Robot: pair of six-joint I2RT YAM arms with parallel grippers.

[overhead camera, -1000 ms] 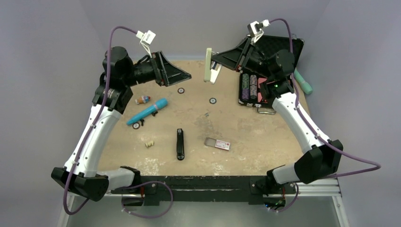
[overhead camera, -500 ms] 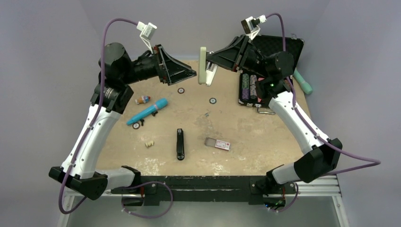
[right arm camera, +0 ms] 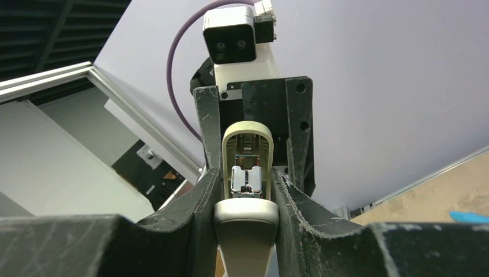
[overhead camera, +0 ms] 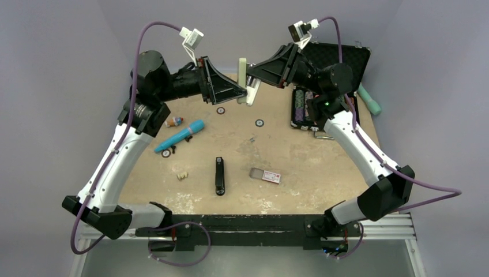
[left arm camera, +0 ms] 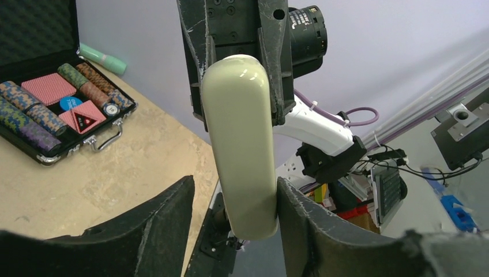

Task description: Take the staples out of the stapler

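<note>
A cream stapler (overhead camera: 244,74) hangs in the air above the table's far edge, swung open, its lid upright. My right gripper (overhead camera: 255,74) is shut on its base; in the right wrist view the base (right arm camera: 247,228) sits between the fingers, with the chrome magazine (right arm camera: 247,179) and lid underside beyond. My left gripper (overhead camera: 242,92) is open with its fingers on either side of the lid (left arm camera: 239,144). The right finger (left arm camera: 300,213) touches the lid, and a gap shows at the left finger (left arm camera: 167,213). No staples can be made out.
On the table lie a black bar-shaped object (overhead camera: 219,176), a small clear box (overhead camera: 265,175), a teal tube (overhead camera: 180,135) and a small figure (overhead camera: 173,122). An open poker chip case (overhead camera: 314,107) stands at the back right, a green tube (overhead camera: 369,99) beside it.
My left gripper has swung right and my right gripper has carried the stapler left and up. The left fingers now straddle the lid, where they were apart from it before.
</note>
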